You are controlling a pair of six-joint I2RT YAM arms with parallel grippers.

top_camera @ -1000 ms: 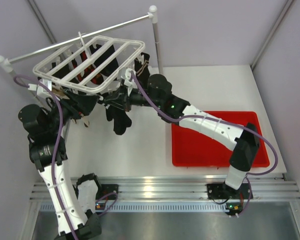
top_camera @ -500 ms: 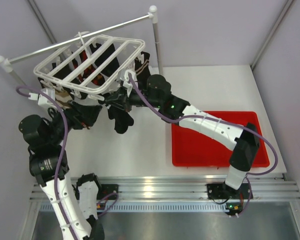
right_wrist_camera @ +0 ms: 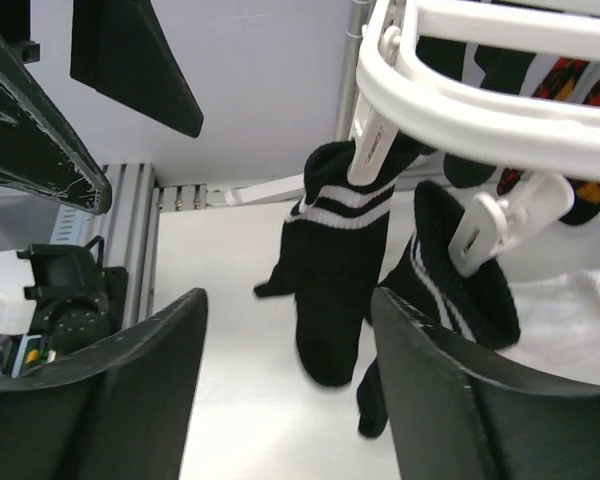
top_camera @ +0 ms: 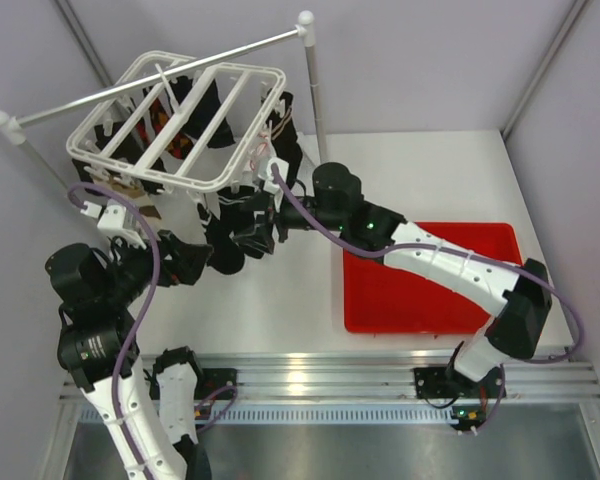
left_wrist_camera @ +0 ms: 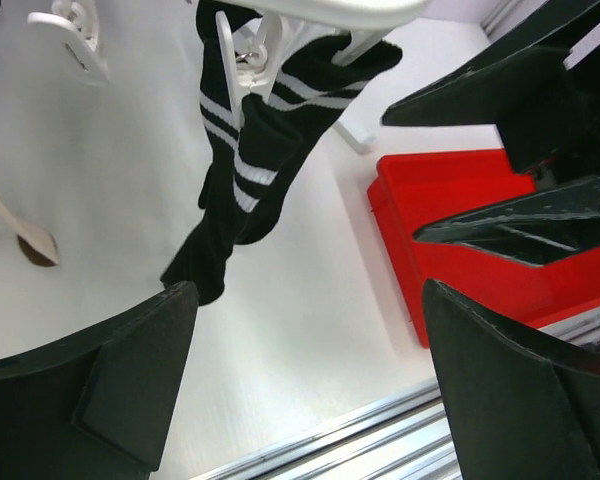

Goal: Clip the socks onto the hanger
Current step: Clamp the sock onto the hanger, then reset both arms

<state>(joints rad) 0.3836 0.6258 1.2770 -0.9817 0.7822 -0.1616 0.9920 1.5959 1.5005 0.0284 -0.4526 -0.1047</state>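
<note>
The white hanger (top_camera: 220, 67) hangs tilted from the grey rail, with socks clipped under it. In the right wrist view two black socks with white stripes, one (right_wrist_camera: 342, 280) and another (right_wrist_camera: 465, 295), dangle from white clips on the hanger's frame (right_wrist_camera: 480, 105). The left wrist view shows two striped black socks (left_wrist_camera: 242, 175) held by clips. My right gripper (right_wrist_camera: 285, 390) is open just short of these socks, nothing between its fingers. My left gripper (left_wrist_camera: 310, 385) is wide open and empty, lower and nearer than the socks. From above, both grippers, left (top_camera: 200, 262) and right (top_camera: 252, 232), flank the hanging black socks (top_camera: 223, 252).
A red tray (top_camera: 400, 300) lies on the table to the right, partly under my right arm. The grey rail stand's upright (top_camera: 311, 85) rises behind the hanger. Patterned socks (top_camera: 180, 142) also hang under the frame. An aluminium rail (top_camera: 310, 375) runs along the near edge.
My right gripper has opened and drawn back to the right. The hanger has swung up and back. My left arm has pulled down and toward the near edge.
</note>
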